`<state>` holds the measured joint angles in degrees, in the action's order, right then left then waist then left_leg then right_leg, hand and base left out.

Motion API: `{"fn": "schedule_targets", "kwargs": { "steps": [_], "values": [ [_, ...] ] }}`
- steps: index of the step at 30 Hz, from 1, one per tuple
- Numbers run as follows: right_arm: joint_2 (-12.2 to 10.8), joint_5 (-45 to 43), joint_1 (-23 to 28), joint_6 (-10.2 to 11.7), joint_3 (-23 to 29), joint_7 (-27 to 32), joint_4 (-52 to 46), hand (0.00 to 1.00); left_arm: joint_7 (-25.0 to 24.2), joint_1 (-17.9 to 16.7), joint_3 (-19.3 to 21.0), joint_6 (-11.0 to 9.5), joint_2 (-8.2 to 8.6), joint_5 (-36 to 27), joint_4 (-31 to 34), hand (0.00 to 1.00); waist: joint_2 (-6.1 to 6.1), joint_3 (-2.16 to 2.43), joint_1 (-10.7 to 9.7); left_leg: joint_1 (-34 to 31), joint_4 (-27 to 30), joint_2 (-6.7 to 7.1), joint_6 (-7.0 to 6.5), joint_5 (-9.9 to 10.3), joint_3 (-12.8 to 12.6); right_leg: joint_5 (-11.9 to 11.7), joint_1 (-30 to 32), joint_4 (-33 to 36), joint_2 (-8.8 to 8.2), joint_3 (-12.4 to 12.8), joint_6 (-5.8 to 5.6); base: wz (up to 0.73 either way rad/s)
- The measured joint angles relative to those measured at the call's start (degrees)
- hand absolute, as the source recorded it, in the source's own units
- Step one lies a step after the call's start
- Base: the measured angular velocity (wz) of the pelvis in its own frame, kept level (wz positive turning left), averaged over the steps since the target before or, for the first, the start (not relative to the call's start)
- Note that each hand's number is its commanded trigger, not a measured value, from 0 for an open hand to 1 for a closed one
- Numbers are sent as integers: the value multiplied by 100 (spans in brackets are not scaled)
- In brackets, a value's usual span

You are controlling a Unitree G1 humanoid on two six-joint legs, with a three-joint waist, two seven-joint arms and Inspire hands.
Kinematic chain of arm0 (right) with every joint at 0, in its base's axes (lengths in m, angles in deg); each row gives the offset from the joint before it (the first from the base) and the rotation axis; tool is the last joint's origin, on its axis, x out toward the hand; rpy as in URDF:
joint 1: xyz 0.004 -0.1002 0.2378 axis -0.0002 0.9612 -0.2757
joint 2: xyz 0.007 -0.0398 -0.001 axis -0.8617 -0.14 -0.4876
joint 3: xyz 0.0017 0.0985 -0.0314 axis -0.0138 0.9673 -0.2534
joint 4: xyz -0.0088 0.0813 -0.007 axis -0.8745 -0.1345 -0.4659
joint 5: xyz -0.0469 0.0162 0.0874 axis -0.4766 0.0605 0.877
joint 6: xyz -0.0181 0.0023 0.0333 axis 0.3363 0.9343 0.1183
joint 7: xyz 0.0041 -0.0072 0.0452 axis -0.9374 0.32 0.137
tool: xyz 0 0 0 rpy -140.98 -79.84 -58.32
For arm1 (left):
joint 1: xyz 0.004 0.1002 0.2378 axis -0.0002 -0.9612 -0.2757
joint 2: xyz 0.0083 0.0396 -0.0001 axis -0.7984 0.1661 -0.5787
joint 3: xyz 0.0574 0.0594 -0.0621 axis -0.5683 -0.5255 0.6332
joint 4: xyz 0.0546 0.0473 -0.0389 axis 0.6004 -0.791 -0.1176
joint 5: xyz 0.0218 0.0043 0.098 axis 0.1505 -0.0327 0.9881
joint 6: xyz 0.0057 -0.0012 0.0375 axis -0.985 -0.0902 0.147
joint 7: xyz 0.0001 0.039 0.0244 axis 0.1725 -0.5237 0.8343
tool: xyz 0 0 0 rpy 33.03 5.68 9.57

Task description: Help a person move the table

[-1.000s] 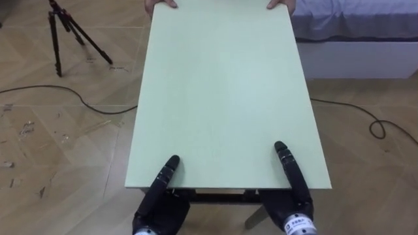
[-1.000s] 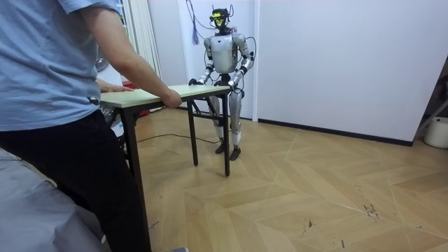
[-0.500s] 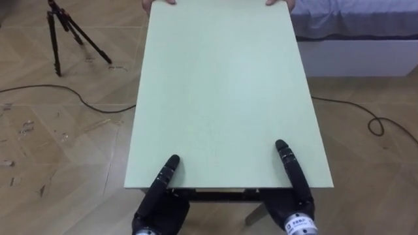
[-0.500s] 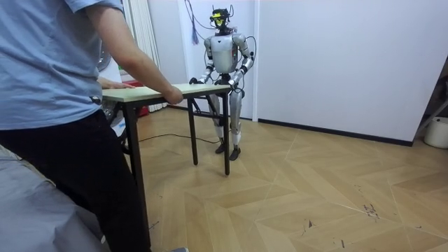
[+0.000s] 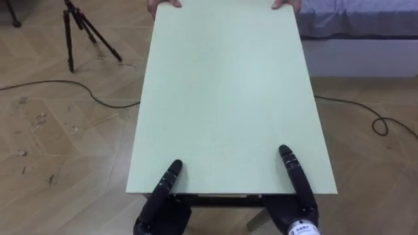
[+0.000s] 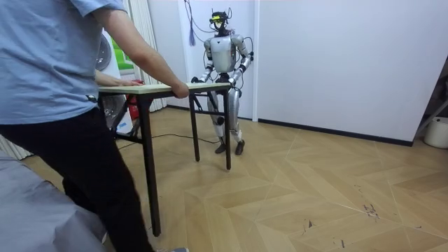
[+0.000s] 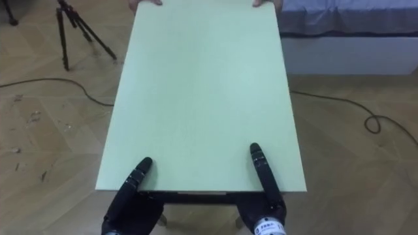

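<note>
A pale green rectangular table (image 5: 222, 98) stretches away from me, with the robot standing at its near short end. My left hand (image 5: 163, 203) grips the near edge at the left, thumb lying on top and fingers under the board. My right hand (image 5: 298, 196) holds the same edge at the right in the same way. At the far end a person's hands (image 5: 163, 3) hold the other short edge. In the room view the person (image 6: 56, 84), in a blue shirt, holds the table (image 6: 161, 88) facing the robot.
A black tripod (image 5: 85, 32) stands on the wooden floor at the far left, with a dark cable (image 5: 98, 98) running past it. A bed (image 5: 359, 26) lies at the far right, another cable (image 5: 385, 124) beside it. A white wall stands behind the robot.
The person has stepped and the table's near leg has shifted towards the room view's right. The robot's feet have moved a little. Both hands keep their hold; the eye view has shifted.
</note>
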<state>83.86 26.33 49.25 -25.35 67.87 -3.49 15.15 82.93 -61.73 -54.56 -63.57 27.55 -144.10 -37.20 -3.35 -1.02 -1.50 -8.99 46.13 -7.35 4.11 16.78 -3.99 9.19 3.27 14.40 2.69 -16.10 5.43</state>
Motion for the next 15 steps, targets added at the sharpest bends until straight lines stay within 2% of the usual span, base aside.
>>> {"fn": "schedule_targets", "kwargs": {
  "steps": [1, 2, 3, 4, 5, 6, 7, 8, 9, 11, 12, 13, 14, 15],
  "values": [
    [-6, -19, -23, -22, 66, -46, -25, 100, -16, 60, 1, 4, 24, -35, 5, 100, -40, -17, -101, 259, -251, -91, 68, 112, 57, -9, 215, 192, -7, -105, 10, 38],
    [-6, -11, -45, -52, 137, -84, -27, 100, -18, 150, -9, 13, 17, -43, 5, 100, -61, -22, -165, 584, -809, -131, 86, 361, 161, -20, 501, 390, -32, -173, 13, 33],
    [-7, -9, -54, -66, 172, -110, -35, 100, -18, 206, -16, 14, 2, -42, 4, 100, -66, -23, -169, 704, -1129, -154, 95, 476, 174, -26, 640, 497, -52, -207, 12, 25],
    [-21, 1, -82, -69, 192, -136, -65, 100, -18, 330, -31, 19, -32, -45, -5, 100, -100, -38, -166, 863, -1678, -199, 111, 718, 138, -83, 886, 655, -80, -282, 8, 13],
    [-80, -31, -116, -104, 283, -139, -76, 100, -16, 440, -35, 22, -83, -56, -14, 100, -104, -46, -168, 855, -2034, -167, -34, 843, 46, -178, 1120, 772, -135, -300, -16, 12],
    [-129, -67, -121, -151, 340, -141, -75, 100, -16, 472, -36, 23, -99, -54, -17, 100, -95, -47, -171, 833, -2144, -126, -97, 865, 23, -230, 1215, 810, -178, -284, -44, 0],
    [-181, -120, -116, -213, 417, -163, -61, 100, -16, 501, -42, 22, -146, -42, -37, 100, -37, -39, -170, 727, -2194, 37, -311, 770, -16, -375, 1366, 818, -311, -196, -104, -12],
    [-141, -148, -108, -262, 426, -192, -47, 100, -16, 478, -78, 22, -151, -73, -55, 100, -42, -41, -147, 663, -2214, 153, -410, 707, -74, -548, 1407, 705, -377, -107, -165, -17],
    [-129, -170, -98, -274, 430, -199, -35, 100, -17, 474, -94, 23, -156, -106, -90, 100, -42, -42, -146, 644, -2226, 220, -451, 668, -83, -621, 1399, 624, -415, -77, -188, -21],
    [-98, -286, -58, -400, 486, -261, 31, 100, -23, 368, -120, 72, -163, -167, -130, 100, -9, -32, -141, 534, -2245, 433, -613, 512, -208, -986, 1459, 416, -555, 52, -267, -16],
    [-101, -306, -37, -430, 518, -282, 31, 100, -30, 349, -120, 80, -161, -167, -132, 100, 7, -30, -142, 494, -2240, 494, -654, 467, -223, -1080, 1500, 395, -603, 87, -289, -13],
    [-100, -328, -12, -469, 551, -312, 31, 100, -57, 317, -120, 98, -160, -168, -141, 100, 31, -25, -134, 405, -2248, 597, -735, 371, -291, -1318, 1589, 325, -679, 184, -368, -15],
    [-104, -369, -15, -553, 599, -312, 31, 100, -92, 278, -119, 98, -161, -173, -143, 100, 47, -23, -125, 315, -2272, 670, -838, 259, -395, -1609, 1670, 220, -752, 241, -500, -17],
    [-113, -420, -14, -612, 629, -312, 30, 100, -96, 257, -119, 102, -163, -215, -140, 100, 56, -25, -133, 183, -2278, 719, -943, 146, -538, -1875, 1701, 62, -811, 378, -714, -7]
  ]
}}
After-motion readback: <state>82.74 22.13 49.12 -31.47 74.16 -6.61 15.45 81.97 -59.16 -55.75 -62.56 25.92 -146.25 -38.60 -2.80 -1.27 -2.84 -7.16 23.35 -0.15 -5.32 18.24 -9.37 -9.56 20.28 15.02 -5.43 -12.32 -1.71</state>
